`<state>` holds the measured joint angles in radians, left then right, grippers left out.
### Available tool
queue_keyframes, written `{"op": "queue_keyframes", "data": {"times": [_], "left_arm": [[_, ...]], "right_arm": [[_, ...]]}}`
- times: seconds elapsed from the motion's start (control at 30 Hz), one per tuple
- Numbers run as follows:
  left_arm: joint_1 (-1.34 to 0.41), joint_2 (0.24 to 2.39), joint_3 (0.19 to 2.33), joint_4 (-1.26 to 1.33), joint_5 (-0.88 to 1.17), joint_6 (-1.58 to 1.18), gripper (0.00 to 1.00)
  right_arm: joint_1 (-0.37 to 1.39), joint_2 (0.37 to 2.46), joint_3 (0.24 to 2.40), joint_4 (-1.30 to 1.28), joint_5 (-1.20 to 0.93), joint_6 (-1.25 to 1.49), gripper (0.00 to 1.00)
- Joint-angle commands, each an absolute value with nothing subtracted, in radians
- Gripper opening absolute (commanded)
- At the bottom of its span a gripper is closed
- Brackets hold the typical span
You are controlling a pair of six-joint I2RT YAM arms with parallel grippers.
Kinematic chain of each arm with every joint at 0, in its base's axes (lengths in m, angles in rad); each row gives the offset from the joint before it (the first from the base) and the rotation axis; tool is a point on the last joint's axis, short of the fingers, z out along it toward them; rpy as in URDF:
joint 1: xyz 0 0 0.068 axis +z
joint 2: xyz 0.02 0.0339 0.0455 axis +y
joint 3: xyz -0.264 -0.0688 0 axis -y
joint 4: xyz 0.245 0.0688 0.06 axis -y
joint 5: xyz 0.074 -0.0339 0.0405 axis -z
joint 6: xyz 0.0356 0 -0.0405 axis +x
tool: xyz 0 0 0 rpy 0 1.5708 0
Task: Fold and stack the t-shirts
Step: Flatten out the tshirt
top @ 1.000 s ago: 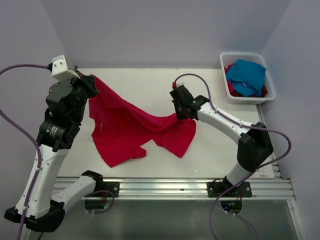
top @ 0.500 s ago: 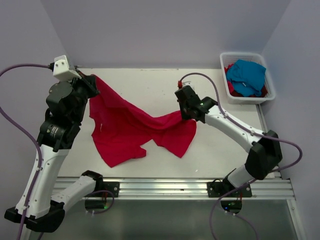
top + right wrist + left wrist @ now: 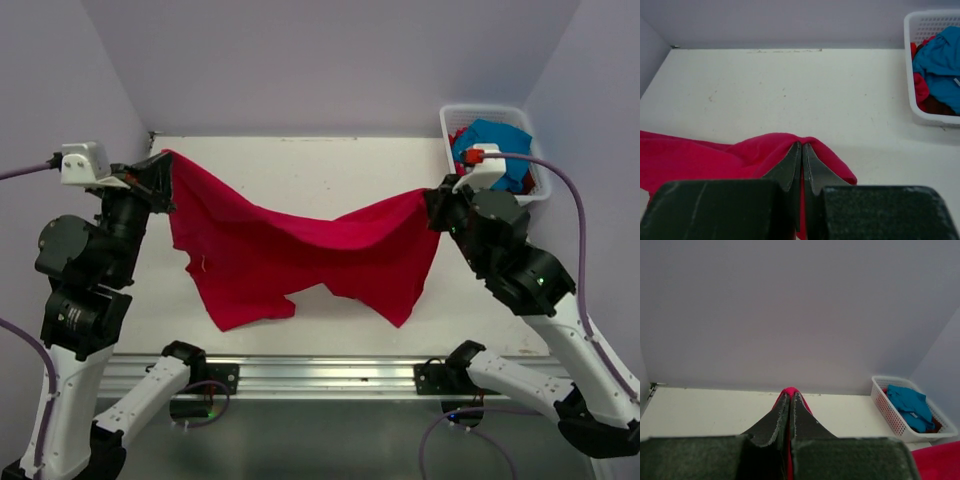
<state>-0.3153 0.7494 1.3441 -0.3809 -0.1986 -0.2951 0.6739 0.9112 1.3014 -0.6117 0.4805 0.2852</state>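
Top external: red t-shirt (image 3: 300, 250) bears a pale speck (image 3: 203, 265), perhaps a label.

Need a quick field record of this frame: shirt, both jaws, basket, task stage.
held item: red t-shirt, raised and stretched between the two arms, middle sagging
left jaws: shut on the shirt's top edge at its left end
right jaws: shut on the top edge at its right end
surface: white table; whether the shirt's lower edge touches it is unclear
basket: white basket, far right corner, holding a turquoise t-shirt over red cloth
stage: spreading; no fold, no stack yet
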Motion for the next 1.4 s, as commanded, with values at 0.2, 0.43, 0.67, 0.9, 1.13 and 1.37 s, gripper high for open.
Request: {"op": "queue_keyframes", "data": {"times": [0.2, 0.43, 0.67, 0.9, 1.13, 1.37], "left_arm": [[-0.310, 0.707, 1.573, -0.475, -0.091, -0.219, 0.00], [-0.287, 0.834, 1.709, -0.600, -0.008, -0.200, 0.00], [-0.282, 1.018, 1.836, -0.588, -0.043, -0.150, 0.00], [-0.412, 1.233, 1.902, -0.496, -0.300, 0.028, 0.00], [-0.681, 1.512, 2.143, -0.465, -0.548, 0.169, 0.00], [-0.811, 1.681, 2.386, -0.324, -0.718, 0.405, 0.00]], "right_arm": [[0.676, 0.807, 1.408, -0.649, 0.480, 0.172, 0.00], [0.678, 1.023, 1.733, -0.860, 0.609, 0.118, 0.00], [0.678, 1.276, 1.946, -0.879, 0.735, 0.008, 0.00], [0.677, 1.517, 2.158, -0.834, 0.741, -0.103, 0.00], [0.666, 1.709, 2.411, -0.876, 0.729, -0.113, 0.00], [0.658, 1.727, 2.510, -0.802, 0.718, -0.172, 0.00]]}}
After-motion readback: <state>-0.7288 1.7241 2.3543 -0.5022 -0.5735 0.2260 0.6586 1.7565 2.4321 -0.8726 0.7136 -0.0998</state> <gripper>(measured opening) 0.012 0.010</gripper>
